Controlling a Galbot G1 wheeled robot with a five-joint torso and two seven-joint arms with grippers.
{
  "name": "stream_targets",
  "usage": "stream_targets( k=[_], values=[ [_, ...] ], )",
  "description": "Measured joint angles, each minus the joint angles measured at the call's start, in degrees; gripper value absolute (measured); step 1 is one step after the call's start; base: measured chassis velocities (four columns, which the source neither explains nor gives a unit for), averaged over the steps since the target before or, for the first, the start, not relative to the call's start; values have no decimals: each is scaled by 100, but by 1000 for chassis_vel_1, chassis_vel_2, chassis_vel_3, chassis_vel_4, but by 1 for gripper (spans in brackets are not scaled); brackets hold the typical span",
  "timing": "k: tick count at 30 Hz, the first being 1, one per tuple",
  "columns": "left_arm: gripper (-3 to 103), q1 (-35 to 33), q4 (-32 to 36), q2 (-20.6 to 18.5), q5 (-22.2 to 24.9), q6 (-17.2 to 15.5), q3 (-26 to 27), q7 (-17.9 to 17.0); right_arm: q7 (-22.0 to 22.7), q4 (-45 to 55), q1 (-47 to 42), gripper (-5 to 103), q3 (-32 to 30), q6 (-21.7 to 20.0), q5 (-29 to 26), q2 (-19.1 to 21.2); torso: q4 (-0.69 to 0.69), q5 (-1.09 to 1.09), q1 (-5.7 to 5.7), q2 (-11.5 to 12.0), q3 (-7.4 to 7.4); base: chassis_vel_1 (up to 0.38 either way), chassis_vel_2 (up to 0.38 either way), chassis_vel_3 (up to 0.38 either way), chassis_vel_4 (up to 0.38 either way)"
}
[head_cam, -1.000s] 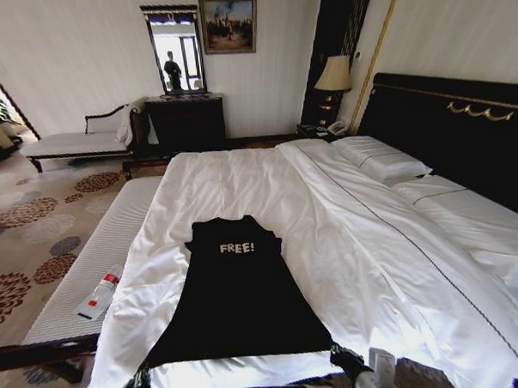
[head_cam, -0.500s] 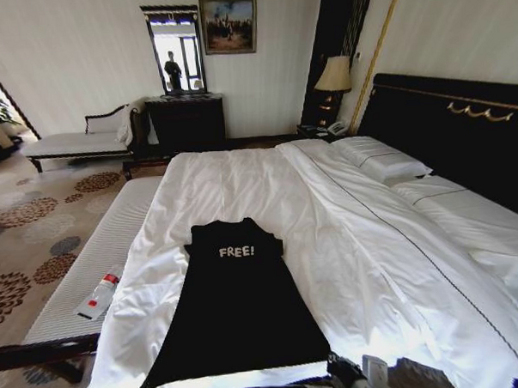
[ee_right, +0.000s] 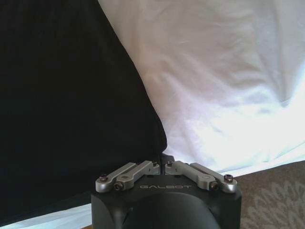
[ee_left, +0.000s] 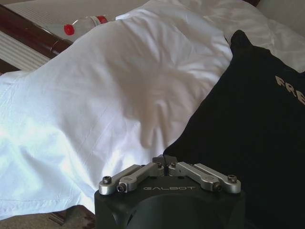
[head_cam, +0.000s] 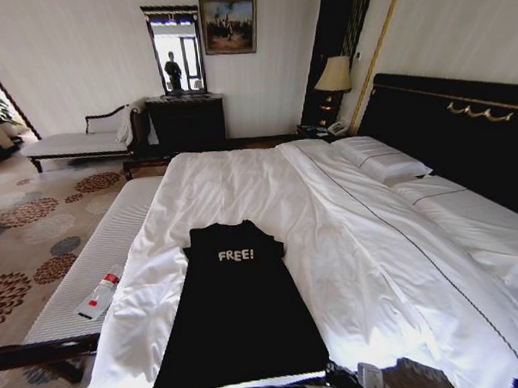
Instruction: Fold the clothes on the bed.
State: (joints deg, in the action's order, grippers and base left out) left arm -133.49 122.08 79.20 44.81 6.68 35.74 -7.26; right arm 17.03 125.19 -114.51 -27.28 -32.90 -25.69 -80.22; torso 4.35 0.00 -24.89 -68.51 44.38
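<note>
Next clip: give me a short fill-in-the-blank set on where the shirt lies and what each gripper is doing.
1. The black T-shirt lies flat on the white ____.
2. The white lettering on its chest reads ____.
3. The left gripper is shut on the shirt's ____ edge, at one corner.
4. The right gripper pinches the other corner, so its fingers are ____.

Missing words: bed; FREE!; bottom; shut

You're looking at a matt black cotton T-shirt (head_cam: 238, 315) lying on smooth, faintly glossy white sheets (head_cam: 365, 249).
</note>
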Motion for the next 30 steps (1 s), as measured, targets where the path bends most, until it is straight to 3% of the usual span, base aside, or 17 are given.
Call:
stream_targets(
  k=[9,11,13,19,20,22,23,25,29,30],
  values=[
    [0,245,-240,5,-126,-108,-260,-214,1,-247,215,-1,3,109,-76,71,-1,1,0,0,0,0,0,0,0],
    [11,352,-280,55,-291,-140,-359,-353,-21,-311,249,10,41,213,-63,50,1,-1,0,0,0,0,0,0,0],
    [11,364,-282,72,-325,-158,-375,-379,-27,-332,252,10,53,248,-55,42,1,-1,0,0,0,0,0,0,0],
    [38,324,-257,63,-702,-183,-432,-400,-57,-447,252,37,93,520,-59,5,0,0,0,0,0,0,0,0,0],
    [38,324,-257,63,-702,-183,-432,-400,-57,-447,252,37,93,520,-59,5,0,0,0,0,0,0,0,0,0],
    [49,294,-217,58,-775,-123,-377,-393,-5,-420,232,48,71,544,-32,3,0,0,0,0,0,0,0,0,0],
    [49,283,-204,57,-776,-110,-350,-392,16,-405,222,53,58,556,-29,2,0,0,0,0,0,0,0,0,0],
    [55,278,-198,56,-776,-97,-321,-384,45,-401,211,53,45,572,-35,-4,-1,0,0,0,0,0,0,0,0],
    [77,308,-222,5,-822,16,-225,-367,242,-679,284,75,-19,893,4,-79,0,0,1,0,0,0,0,0,0],
    [77,308,-222,5,-822,16,-225,-367,242,-679,284,75,-19,893,4,-79,0,0,1,0,0,0,0,0,0]
  ],
)
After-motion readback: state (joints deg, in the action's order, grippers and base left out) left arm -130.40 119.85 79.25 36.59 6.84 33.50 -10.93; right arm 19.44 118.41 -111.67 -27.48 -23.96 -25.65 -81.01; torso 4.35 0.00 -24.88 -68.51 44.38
